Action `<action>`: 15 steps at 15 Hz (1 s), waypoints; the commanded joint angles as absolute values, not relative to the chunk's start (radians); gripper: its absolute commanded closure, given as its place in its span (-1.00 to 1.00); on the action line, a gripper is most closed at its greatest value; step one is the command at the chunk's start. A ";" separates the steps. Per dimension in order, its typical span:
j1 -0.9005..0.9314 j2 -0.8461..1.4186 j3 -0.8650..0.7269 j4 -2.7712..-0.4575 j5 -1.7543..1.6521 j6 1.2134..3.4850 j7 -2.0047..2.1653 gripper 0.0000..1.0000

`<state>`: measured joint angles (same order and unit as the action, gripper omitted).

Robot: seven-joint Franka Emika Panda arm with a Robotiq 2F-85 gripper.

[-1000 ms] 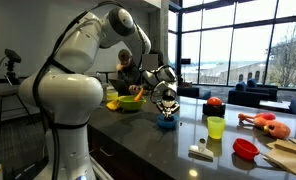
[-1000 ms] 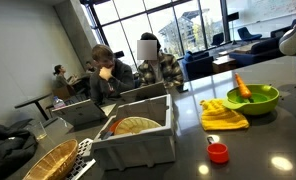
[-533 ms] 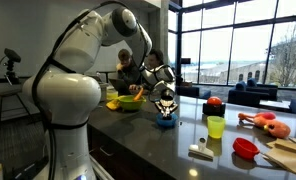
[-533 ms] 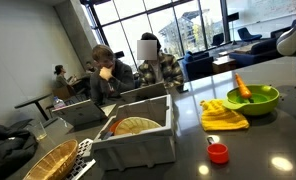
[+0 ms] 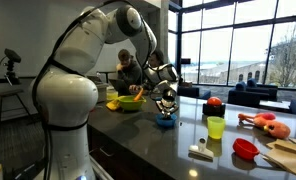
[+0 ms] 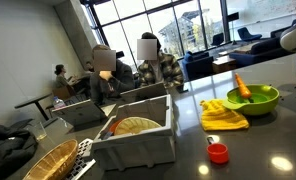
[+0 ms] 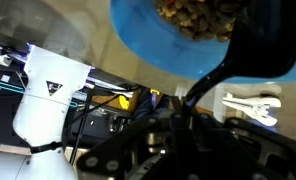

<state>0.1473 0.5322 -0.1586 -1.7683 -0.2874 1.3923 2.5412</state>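
My gripper (image 5: 166, 101) hangs just above a blue bowl (image 5: 167, 122) on the dark countertop (image 5: 178, 150). In the wrist view the blue bowl (image 7: 178, 45) fills the top and holds brown crumbly pieces (image 7: 193, 15). The gripper (image 7: 180, 122) is shut on a black utensil (image 7: 223, 68), whose thin handle curves up from between the jaws to the bowl's rim. The utensil's working end is visible over the bowl. In an exterior view only part of the arm (image 6: 294, 38) shows at the right edge.
A green bowl (image 5: 128, 103) with a carrot (image 6: 242, 88) stands by a yellow cloth (image 6: 224, 116). A yellow-green cup (image 5: 216, 127), red bowl (image 5: 246, 148), white brush (image 5: 200, 152), orange toy (image 5: 266, 123) and grey crate (image 6: 138, 140) share the counter. People sit behind.
The arm's upper links have shifted slightly; the gripper stays shut over the blue bowl. A seated person in the background has moved their head.
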 commanded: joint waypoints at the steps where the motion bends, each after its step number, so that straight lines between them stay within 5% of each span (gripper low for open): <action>1: 0.097 0.503 -0.129 -1.777 -0.275 1.387 2.486 0.98; 15: 0.040 0.508 -0.133 -1.759 -0.216 1.369 2.344 0.98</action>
